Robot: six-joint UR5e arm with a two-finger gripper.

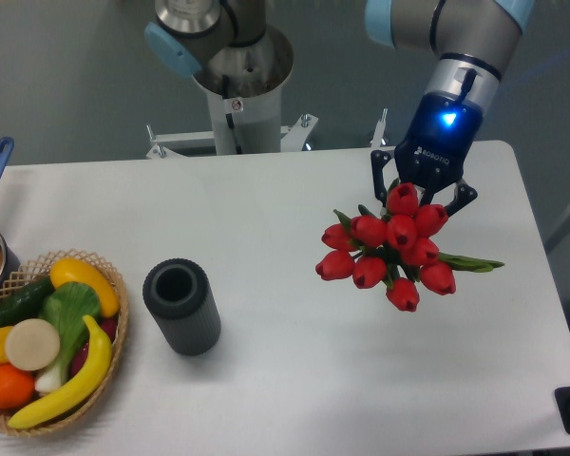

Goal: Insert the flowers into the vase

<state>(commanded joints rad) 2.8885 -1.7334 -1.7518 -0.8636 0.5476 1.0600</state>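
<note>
item: bunch of red artificial tulips with closed buds and thin green leaves (391, 249), hanging under the dark two-finger gripper with the blue light (422, 195) over the right half of the white table (285, 380). buds point toward the camera and downward; the stems run up and back behind the heads, so the long axis of the bunch is tipped rather than plumb. one green leaf sticks out to the right.

item: short dark grey matte cylinder vase with a round mouth (181, 306), standing upright on the table, mouth open to the top. it lies well apart from the bunch, to the camera's left and somewhat nearer the front edge. judgement: the carry must go leftward across the table, and the stems must be turned down over the mouth.

jaws: the dark fingers show at either side above the buds, drawn in around the hidden stems; they appear to be clamping the bunch, though the contact itself is covered by the flower heads.

item: woven wicker basket of fruit and vegetables (109, 375), just left of the vase, not touching it.
</note>
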